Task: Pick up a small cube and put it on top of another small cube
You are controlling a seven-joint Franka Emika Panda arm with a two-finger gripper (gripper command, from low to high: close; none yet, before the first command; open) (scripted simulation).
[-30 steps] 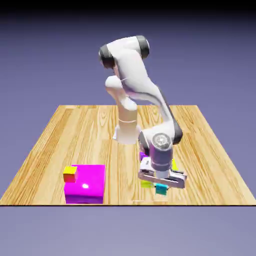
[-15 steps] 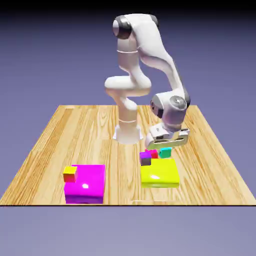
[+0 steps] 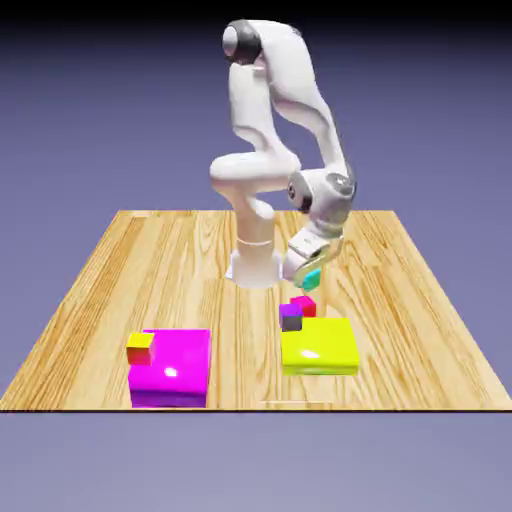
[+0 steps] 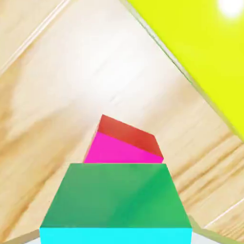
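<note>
My gripper [image 3: 311, 275] is shut on the tiny teal cube [image 3: 312, 278], holding it in the air just above the small red cube [image 3: 304, 305]. In the hand view the teal cube [image 4: 116, 205] fills the bottom and hides my fingertips. Beyond it lies the red cube [image 4: 127, 143], showing a red face and a magenta face. A small purple-and-dark cube [image 3: 291, 318] sits next to the red one, at the flat yellow block's back corner.
The flat yellow block [image 3: 319, 345] lies right of centre near the table's front edge; it also fills the hand view's upper right [image 4: 209, 52]. A flat magenta block [image 3: 172, 366] with a small yellow-and-red cube [image 3: 140, 347] on its corner sits front left.
The gripper, with the teal cube in it, rose from the table's front edge and swung back over the yellow block. It now hangs above the red cube.
</note>
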